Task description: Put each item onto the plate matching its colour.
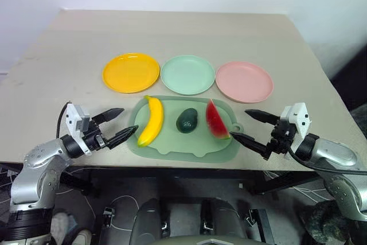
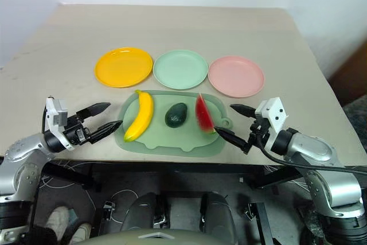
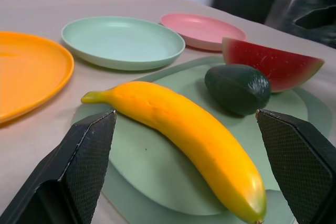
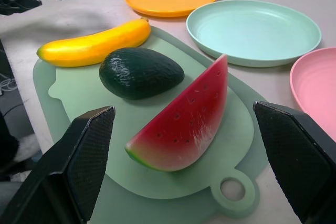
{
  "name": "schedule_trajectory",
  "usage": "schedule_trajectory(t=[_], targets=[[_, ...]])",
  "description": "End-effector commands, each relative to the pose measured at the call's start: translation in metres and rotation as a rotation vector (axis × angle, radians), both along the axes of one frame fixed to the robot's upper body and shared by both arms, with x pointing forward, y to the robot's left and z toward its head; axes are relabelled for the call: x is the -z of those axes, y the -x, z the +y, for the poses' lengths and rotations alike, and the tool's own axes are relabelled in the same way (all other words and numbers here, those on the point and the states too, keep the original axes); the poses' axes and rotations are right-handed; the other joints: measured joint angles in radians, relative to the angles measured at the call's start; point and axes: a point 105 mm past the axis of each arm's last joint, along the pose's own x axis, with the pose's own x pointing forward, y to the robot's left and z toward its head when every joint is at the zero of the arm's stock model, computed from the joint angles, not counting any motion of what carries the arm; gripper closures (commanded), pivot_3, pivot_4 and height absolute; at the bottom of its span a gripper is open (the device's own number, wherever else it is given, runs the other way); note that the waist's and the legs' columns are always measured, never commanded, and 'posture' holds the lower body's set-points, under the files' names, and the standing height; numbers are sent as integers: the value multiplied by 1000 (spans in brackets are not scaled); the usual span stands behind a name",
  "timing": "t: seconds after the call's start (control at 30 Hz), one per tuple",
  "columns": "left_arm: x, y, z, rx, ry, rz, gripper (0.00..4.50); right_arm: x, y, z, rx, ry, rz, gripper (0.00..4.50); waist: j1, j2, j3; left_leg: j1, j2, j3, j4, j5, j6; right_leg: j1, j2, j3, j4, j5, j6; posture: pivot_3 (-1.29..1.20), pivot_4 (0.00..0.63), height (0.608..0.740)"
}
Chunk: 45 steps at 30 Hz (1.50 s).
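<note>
- Three toy foods lie in a row on a pale green mat (image 1: 172,144) at the counter's (image 1: 172,32) near edge: a banana (image 1: 151,121), an avocado (image 1: 187,120) and a watermelon wedge (image 1: 217,120), none yet sorted.
- Just beyond wait the orange-yellow plate (image 1: 131,72), the mint plate (image 1: 187,74) and the pink plate (image 1: 244,81), each roughly behind its matching food, so every transfer looks like a short carry.
- The left gripper (image 1: 117,124) hovers beside the banana, fingers spread wide, holding nothing.
- The right gripper (image 1: 251,127) flanks the watermelon, equally wide and empty; both point inward, nearly level.
</note>
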Motion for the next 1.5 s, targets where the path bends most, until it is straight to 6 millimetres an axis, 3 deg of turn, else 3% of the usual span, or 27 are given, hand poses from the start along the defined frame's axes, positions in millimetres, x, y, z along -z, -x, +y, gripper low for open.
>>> schedule_trajectory(t=[0.03, 0.4, 0.5, 0.7, 1.03, 1.5], targets=[[-15, 2, -2, 2, -9, -66, 19, -14, 0, 3, -33, 6, -44, 0, 0, 0, 0, 0, 0, 0, 0, 0, 0, 0, 0, 0, 0, 0, 0, 0, 150, 695], [-21, -4, -9, 13, -9, -96, 19, -24, -9, 21, -13, -17, 77, 0, -1, 0, 0, 0, 0, 0, 0, 0, 0, 0, 0, 0, 0, 0, 0, 0, 150, 695], [-22, 0, -19, 81, -21, -89, 19, -27, -9, 32, -36, 9, 164, 0, -1, 0, 0, 0, 0, 0, 0, 0, 0, 0, 0, 0, 0, 0, 0, 0, 150, 695], [-24, -3, -35, 126, -26, -106, 19, -34, -20, 34, -6, 16, 236, 0, 0, 0, 0, -1, 0, 0, 0, 0, 1, 0, -1, 0, 0, 0, 0, 0, 150, 695], [-19, -11, -38, 147, -28, -97, 19, -1, -57, 42, 168, 174, 433, 0, -7, 0, 0, -1, 0, 2, -1, 0, 0, -2, 0, 0, 0, 0, 0, 0, 150, 695], [-14, -18, -39, 154, -30, -89, 19, 15, -64, 56, 198, 316, 515, 0, -6, 1, 0, -2, 0, 4, -2, 0, 0, -5, 0, 1, 1, 0, 0, 0, 150, 695]])
